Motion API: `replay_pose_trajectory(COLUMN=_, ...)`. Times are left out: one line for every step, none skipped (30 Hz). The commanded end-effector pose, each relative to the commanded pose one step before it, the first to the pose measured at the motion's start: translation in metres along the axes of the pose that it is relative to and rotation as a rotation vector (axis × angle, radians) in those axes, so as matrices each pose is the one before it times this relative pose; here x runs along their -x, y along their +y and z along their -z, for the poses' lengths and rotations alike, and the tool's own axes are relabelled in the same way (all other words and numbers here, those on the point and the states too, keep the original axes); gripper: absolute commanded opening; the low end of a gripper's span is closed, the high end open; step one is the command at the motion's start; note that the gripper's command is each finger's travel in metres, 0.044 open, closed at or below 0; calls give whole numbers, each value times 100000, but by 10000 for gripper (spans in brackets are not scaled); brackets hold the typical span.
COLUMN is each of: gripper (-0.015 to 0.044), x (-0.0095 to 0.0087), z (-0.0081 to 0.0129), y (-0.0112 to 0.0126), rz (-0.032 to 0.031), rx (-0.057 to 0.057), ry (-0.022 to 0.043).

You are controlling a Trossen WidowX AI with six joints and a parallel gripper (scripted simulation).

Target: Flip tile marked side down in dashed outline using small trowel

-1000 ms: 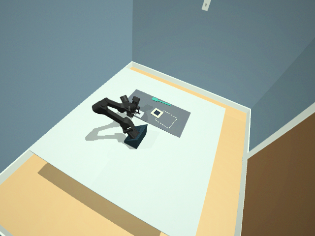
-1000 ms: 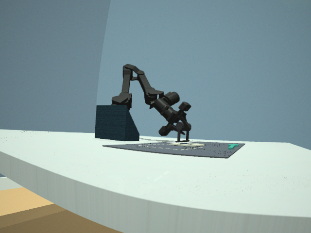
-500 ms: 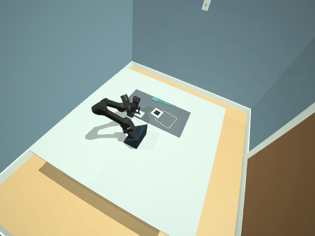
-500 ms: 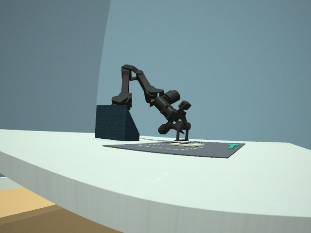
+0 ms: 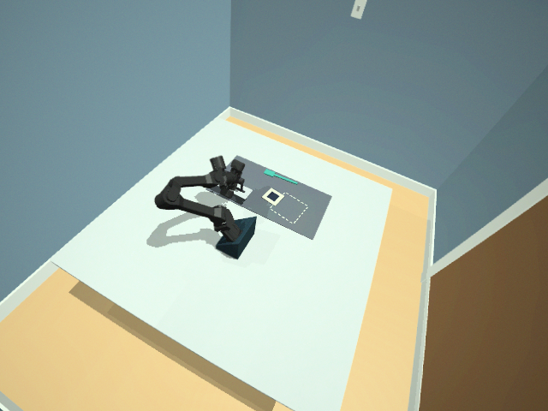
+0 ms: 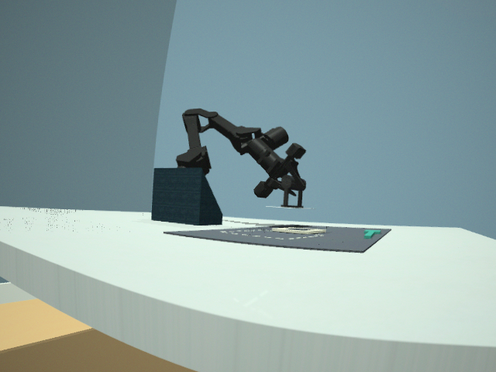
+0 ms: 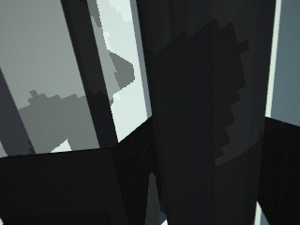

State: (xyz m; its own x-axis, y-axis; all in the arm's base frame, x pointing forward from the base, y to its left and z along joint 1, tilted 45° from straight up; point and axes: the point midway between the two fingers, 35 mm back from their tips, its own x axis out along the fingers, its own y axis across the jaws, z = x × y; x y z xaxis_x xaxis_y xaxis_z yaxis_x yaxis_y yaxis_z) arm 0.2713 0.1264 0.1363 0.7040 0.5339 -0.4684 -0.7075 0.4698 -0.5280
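Note:
My gripper [image 5: 233,183] [image 6: 281,184] is shut on the small trowel [image 6: 291,205] [image 7: 206,108] by its dark round handle. It holds the trowel level, a little above the near left end of the dark grey mat [image 5: 316,214] [image 6: 344,241]; the thin pale blade hangs clear of the surface. The cream tile [image 5: 272,195] [image 6: 298,229] lies flat on the mat with its dark blue marked side up, to the right of the gripper. It touches the upper left corner of the white dashed outline [image 5: 297,199] [image 6: 256,236]. The handle fills the wrist view.
A teal T-shaped piece [image 5: 279,175] [image 6: 371,233] lies on the far edge of the mat. The arm's dark blue base block [image 5: 239,242] [image 6: 180,196] stands on the pale table [image 5: 265,309] [image 6: 280,288] just in front of the mat. Walls stand behind.

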Motion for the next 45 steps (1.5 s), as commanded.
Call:
replay_pose_trajectory(gripper=0, x=-471, z=-91, y=-1224, rz=1738, rx=-1082, ry=106)
replay_pose_trajectory(gripper=0, x=-264, z=46, y=-239, rz=27, rx=-520, ry=156)
replay_pose_trajectory(gripper=0, x=-268, z=52, y=-238, rz=27, rx=-521, ry=155)
replay_pose_trajectory(gripper=0, x=-272, z=58, y=-237, rz=28, rx=-521, ry=154)
replay_pose_trajectory(gripper=0, x=-276, z=63, y=-236, rz=29, rx=-522, ry=153)
replay_pose_trajectory(gripper=0, x=-280, z=69, y=-235, rz=30, rx=-523, ry=152)
replay_pose_trajectory(gripper=0, x=-283, z=75, y=-233, rz=31, rx=-524, ry=151)
replay_pose_trajectory(gripper=0, x=-287, z=81, y=-232, rz=31, rx=-524, ry=150)
replay_pose_trajectory(gripper=0, x=-290, z=87, y=-231, rz=32, rx=-525, ry=150)
replay_pose_trajectory(gripper=0, x=-294, z=94, y=-229, rz=33, rx=-526, ry=149)
replay_pose_trajectory(gripper=0, x=-297, z=100, y=-228, rz=34, rx=-527, ry=148)
replay_pose_trajectory(gripper=0, x=-300, z=106, y=-226, rz=34, rx=-528, ry=147)
replay_pose_trajectory(gripper=0, x=-303, z=112, y=-225, rz=35, rx=-528, ry=146)
replay_pose_trajectory(gripper=0, x=-306, z=119, y=-223, rz=36, rx=-529, ry=145)
replay_pose_trajectory(gripper=0, x=-308, z=125, y=-222, rz=37, rx=-530, ry=144)
replay_pose_trajectory(gripper=0, x=-311, z=132, y=-220, rz=38, rx=-531, ry=143)
replay_pose_trajectory(gripper=0, x=-313, z=139, y=-218, rz=38, rx=-531, ry=142)
replay_pose_trajectory(gripper=0, x=-316, z=145, y=-216, rz=39, rx=-532, ry=141)
replay_pose_trajectory(gripper=0, x=-318, z=152, y=-214, rz=40, rx=-533, ry=140)
replay_pose_trajectory(gripper=0, x=-320, z=159, y=-212, rz=40, rx=-534, ry=139)
replay_pose_trajectory(gripper=0, x=-322, z=166, y=-210, rz=41, rx=-534, ry=138)
replay_pose_trajectory(gripper=0, x=-324, z=172, y=-208, rz=42, rx=-535, ry=137)
replay_pose_trajectory(gripper=0, x=-325, z=179, y=-206, rz=43, rx=-536, ry=136)
replay_pose_trajectory(gripper=0, x=-327, z=186, y=-204, rz=43, rx=-537, ry=135)
replay_pose_trajectory(gripper=0, x=-328, z=193, y=-202, rz=44, rx=-537, ry=134)
replay_pose_trajectory(gripper=0, x=-330, z=200, y=-200, rz=45, rx=-538, ry=133)
replay_pose_trajectory(gripper=0, x=-331, z=207, y=-197, rz=45, rx=-539, ry=132)
replay_pose_trajectory(gripper=0, x=-332, z=214, y=-195, rz=46, rx=-540, ry=131)
replay_pose_trajectory(gripper=0, x=-333, z=221, y=-193, rz=47, rx=-540, ry=130)
replay_pose_trajectory(gripper=0, x=-277, z=189, y=-159, rz=39, rx=-450, ry=107)
replay_pose_trajectory(gripper=0, x=-167, z=116, y=-94, rz=24, rx=-270, ry=64)
replay_pose_trajectory(gripper=0, x=-56, z=39, y=-31, rz=8, rx=-90, ry=21)
replay_pose_trajectory(gripper=0, x=0, z=0, y=0, rz=0, rx=0, ry=0)
replay_pose_trajectory(gripper=0, x=0, z=0, y=0, rz=0, rx=0, ry=0)
replay_pose_trajectory(gripper=0, x=0, z=0, y=0, rz=0, rx=0, ry=0)
replay_pose_trajectory(gripper=0, x=0, z=0, y=0, rz=0, rx=0, ry=0)
replay_pose_trajectory(gripper=0, x=0, z=0, y=0, rz=0, rx=0, ry=0)
replay_pose_trajectory(gripper=0, x=0, z=0, y=0, rz=0, rx=0, ry=0)
replay_pose_trajectory(gripper=0, x=0, z=0, y=0, rz=0, rx=0, ry=0)
replay_pose_trajectory(gripper=0, x=-19, z=5, y=19, rz=-1, rx=0, ry=0)
replay_pose_trajectory(gripper=0, x=-57, z=14, y=56, rz=-3, rx=-2, ry=1)
replay_pose_trajectory(gripper=0, x=-94, z=23, y=93, rz=-4, rx=-3, ry=2)
replay_pose_trajectory(gripper=0, x=-114, z=28, y=114, rz=-5, rx=-3, ry=2)
replay_pose_trajectory(gripper=0, x=-113, z=28, y=115, rz=-5, rx=-4, ry=1)
replay_pose_trajectory(gripper=0, x=-112, z=28, y=116, rz=-4, rx=-4, ry=1)
